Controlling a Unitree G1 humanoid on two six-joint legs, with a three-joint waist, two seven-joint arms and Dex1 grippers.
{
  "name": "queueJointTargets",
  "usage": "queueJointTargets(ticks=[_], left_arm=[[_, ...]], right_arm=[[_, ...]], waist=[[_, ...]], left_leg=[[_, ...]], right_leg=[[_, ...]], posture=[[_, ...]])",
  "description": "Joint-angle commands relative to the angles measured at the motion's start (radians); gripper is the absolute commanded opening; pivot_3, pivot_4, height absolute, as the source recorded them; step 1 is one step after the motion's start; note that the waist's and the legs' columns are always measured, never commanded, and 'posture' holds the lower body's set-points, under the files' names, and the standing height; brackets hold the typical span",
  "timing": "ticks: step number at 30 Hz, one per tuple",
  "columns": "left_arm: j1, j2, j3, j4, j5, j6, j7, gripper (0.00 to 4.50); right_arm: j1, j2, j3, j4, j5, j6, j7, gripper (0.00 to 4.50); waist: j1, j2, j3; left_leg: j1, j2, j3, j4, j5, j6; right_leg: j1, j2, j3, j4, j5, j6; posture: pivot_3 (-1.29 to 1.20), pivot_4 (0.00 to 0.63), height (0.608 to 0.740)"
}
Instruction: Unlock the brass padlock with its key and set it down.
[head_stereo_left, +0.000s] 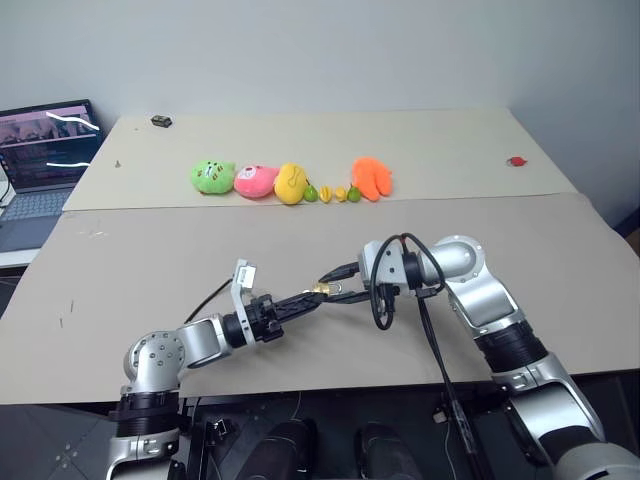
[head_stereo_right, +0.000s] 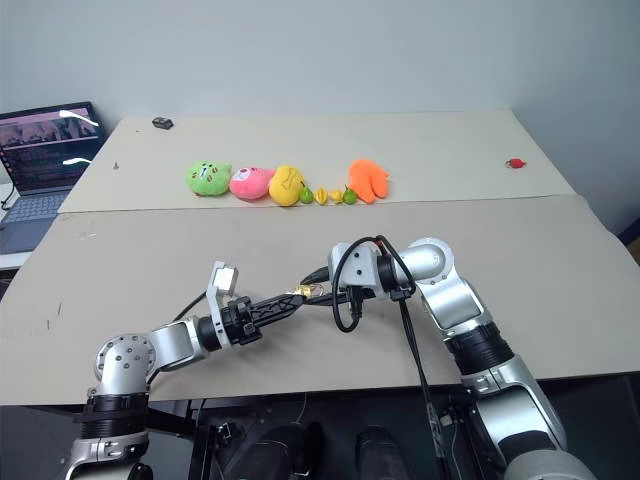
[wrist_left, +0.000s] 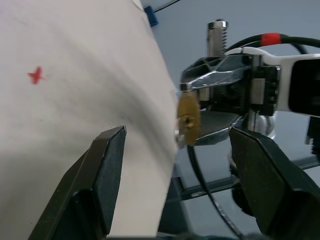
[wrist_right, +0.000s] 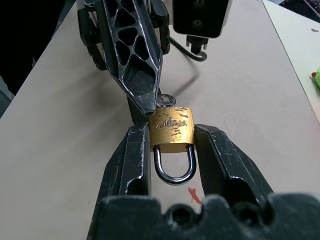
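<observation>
Brass padlock (wrist_right: 172, 125) sits clamped in my right fingers (wrist_right: 172, 150) above the counter (head_stereo_left: 150, 270), shackle closed. My left fingers (wrist_left: 175, 150) stand apart at its keyhole; whether they hold the key, I cannot tell. Unlocking and setting down remain.

- A plain pale wall (head_stereo_left: 320, 50) stands behind.
- A beige counter (head_stereo_left: 150, 260) spans the room.
- An open laptop (head_stereo_left: 40, 165) sits at its left edge.
</observation>
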Motion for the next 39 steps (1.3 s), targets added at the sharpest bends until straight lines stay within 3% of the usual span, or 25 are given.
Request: queueJointTargets(ticks=[1, 4, 5, 6, 7, 8, 24, 39], left_arm=[[0.006, 0.000, 0.035, -0.010, -0.040, -0.003, 0.008, 3.46], [0.018, -0.003, 0.048, -0.007, -0.050, -0.005, 0.014, 3.46], [0.024, -0.003, 0.048, -0.012, -0.053, -0.005, 0.015, 2.93], [0.029, -0.003, 0.046, -0.019, -0.054, -0.006, 0.016, 2.75], [0.034, -0.003, 0.044, -0.023, -0.055, -0.007, 0.015, 2.20], [0.039, 0.000, 0.039, -0.028, -0.050, -0.010, 0.014, 1.97], [0.033, -0.034, 0.045, -0.036, -0.154, 0.007, 0.119, 1.97], [0.033, -0.045, 0.054, -0.018, -0.222, -0.034, 0.182, 1.97]], right_arm=[[0.025, -0.031, -0.001, 0.038, -0.008, -0.039, 0.009, 0.91], [0.035, -0.050, -0.007, 0.075, -0.013, -0.052, 0.013, 0.91], [0.034, -0.054, -0.008, 0.087, -0.015, -0.058, 0.014, 0.91], [0.033, -0.057, -0.009, 0.099, -0.018, -0.066, 0.015, 0.91], [0.033, -0.059, -0.008, 0.111, -0.021, -0.074, 0.016, 0.91], [0.032, -0.061, -0.008, 0.121, -0.024, -0.081, 0.017, 0.91], [-0.112, -0.063, -0.069, 0.102, 0.054, -0.010, 0.042, 0.91], [-0.051, -0.064, -0.064, -0.008, 0.087, 0.057, 0.067, 0.91]], waist=[[0.002, 0.000, 0.000], [0.005, 0.000, 0.000], [0.005, 0.000, 0.000], [0.004, 0.000, 0.000], [0.004, 0.000, 0.000], [0.004, 0.000, 0.000], [0.008, -0.001, 0.000], [0.009, -0.001, 0.001]], left_leg=[[0.000, 0.000, 0.000, 0.000, 0.000, 0.000], [0.000, 0.000, 0.000, 0.000, 0.000, 0.000], [0.000, 0.000, 0.001, 0.000, 0.000, 0.000], [0.000, 0.000, 0.001, 0.000, 0.000, 0.000], [0.000, 0.000, 0.001, 0.000, 0.000, 0.000], [0.000, 0.000, 0.001, 0.000, 0.000, 0.000], [-0.001, 0.000, 0.001, 0.000, 0.000, 0.000], [-0.001, 0.000, 0.001, 0.001, 0.000, 0.000]], right_leg=[[0.000, 0.000, 0.000, 0.000, 0.000, 0.000], [0.000, 0.000, 0.000, 0.000, 0.000, 0.000], [0.000, 0.000, 0.000, 0.000, 0.000, 0.000], [0.000, 0.000, 0.001, 0.000, 0.000, 0.000], [0.000, 0.000, 0.001, 0.000, 0.000, 0.000], [0.000, 0.000, 0.001, 0.000, 0.000, 0.000], [0.000, 0.000, 0.001, 0.000, 0.000, 0.000], [0.000, 0.000, 0.001, 0.000, 0.000, 0.000]], posture=[[0.00, 0.150, 0.739], [0.00, 0.150, 0.739], [0.00, 0.150, 0.739], [0.00, 0.150, 0.739], [0.00, 0.150, 0.739], [0.00, 0.150, 0.739], [0.00, 0.150, 0.739], [0.00, 0.150, 0.739]])
